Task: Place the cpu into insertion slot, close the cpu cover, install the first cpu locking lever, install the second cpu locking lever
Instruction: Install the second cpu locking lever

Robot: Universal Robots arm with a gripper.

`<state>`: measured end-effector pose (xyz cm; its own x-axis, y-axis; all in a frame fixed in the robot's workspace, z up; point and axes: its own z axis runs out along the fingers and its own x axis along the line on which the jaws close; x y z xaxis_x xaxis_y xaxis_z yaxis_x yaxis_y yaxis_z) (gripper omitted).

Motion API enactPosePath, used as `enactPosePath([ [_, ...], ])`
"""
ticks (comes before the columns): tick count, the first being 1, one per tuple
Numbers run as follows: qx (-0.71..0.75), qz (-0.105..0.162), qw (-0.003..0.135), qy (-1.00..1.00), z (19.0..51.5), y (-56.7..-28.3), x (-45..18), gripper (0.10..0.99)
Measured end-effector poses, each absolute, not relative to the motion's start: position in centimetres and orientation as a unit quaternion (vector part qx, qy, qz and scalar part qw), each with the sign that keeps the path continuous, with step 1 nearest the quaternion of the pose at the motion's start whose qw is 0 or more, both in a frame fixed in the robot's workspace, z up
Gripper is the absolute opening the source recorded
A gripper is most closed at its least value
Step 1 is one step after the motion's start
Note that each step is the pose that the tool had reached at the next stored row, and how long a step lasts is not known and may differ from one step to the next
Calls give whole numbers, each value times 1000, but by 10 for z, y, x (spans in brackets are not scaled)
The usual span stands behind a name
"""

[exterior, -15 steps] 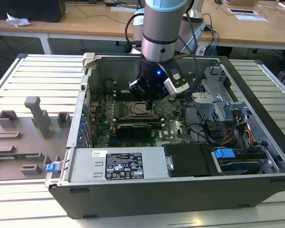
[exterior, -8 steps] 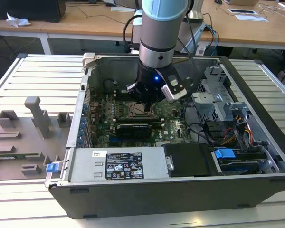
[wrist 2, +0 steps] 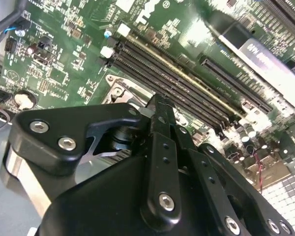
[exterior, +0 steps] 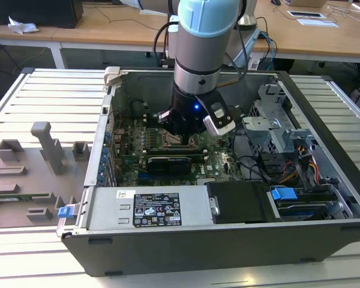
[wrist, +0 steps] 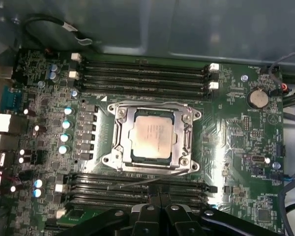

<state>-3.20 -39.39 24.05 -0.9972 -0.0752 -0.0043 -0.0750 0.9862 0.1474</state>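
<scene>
In the first wrist view the cpu (wrist: 153, 137) is sitting in the insertion slot (wrist: 125, 147) at the frame's centre, with the cpu cover (wrist: 187, 135) lying closed around it. The gripper (wrist: 157, 199) is hovering just beside the socket at the bottom edge, its fingers (wrist 2: 162, 123) pressing together on nothing. One thin lever (wrist: 137, 182) seems to be lying loose along the socket's lower side.

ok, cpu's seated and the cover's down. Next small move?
Probably press the slanted wire lever down toward its latch. The cpu lies under the closed cpu cover, this lever looks unlatched, and the shut gripper sits right beside it.
</scene>
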Motion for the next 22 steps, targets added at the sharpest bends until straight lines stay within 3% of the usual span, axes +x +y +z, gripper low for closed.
enactPosePath([
  [11, 38, -75, 1, -996, 229, -399, -32, 106],
  [22, 38, -95, 0, -995, 229, -398, -24, 106],
])
